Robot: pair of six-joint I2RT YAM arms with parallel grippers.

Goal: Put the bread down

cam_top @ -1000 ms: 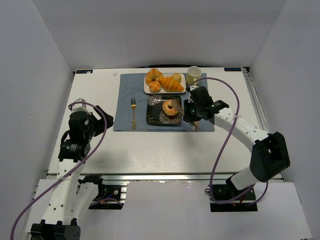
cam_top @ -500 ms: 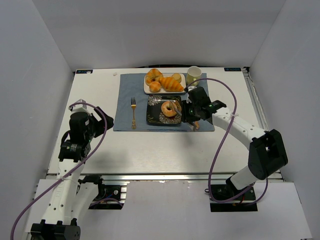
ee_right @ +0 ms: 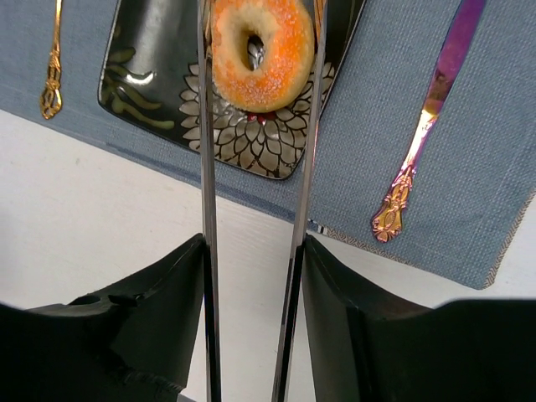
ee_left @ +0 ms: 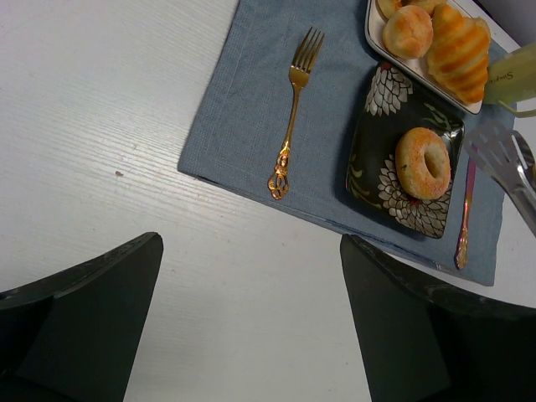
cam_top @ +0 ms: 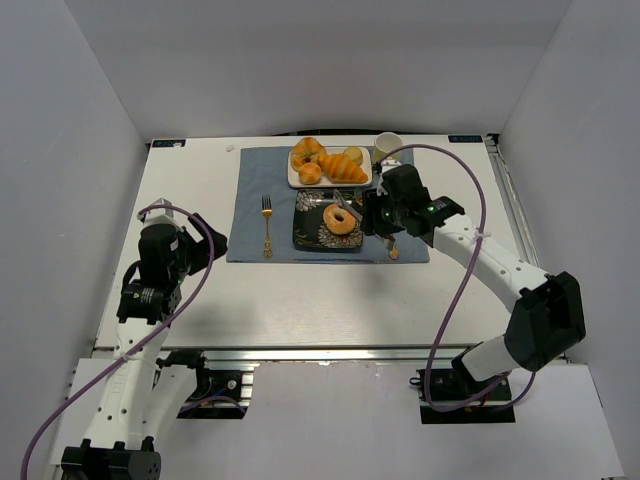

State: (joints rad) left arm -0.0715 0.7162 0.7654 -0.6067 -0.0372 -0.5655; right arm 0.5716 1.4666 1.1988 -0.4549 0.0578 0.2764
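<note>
We read this as the tail end of placing. The bread (cam_top: 340,219) lies flat on the black plate (cam_top: 310,236), toward the plate's far right part. The right gripper (ee_right: 251,310) pinches metal tongs (ee_right: 207,167), whose two arms run either side of the bread above the plate; we can't tell whether they touch it. The left gripper (ee_left: 251,251) sits well off the plate's near-left side, fingers spread, holding nothing. Next move, we judge: tongs apart, lift straight up off the plate without dragging the bread.
</note>
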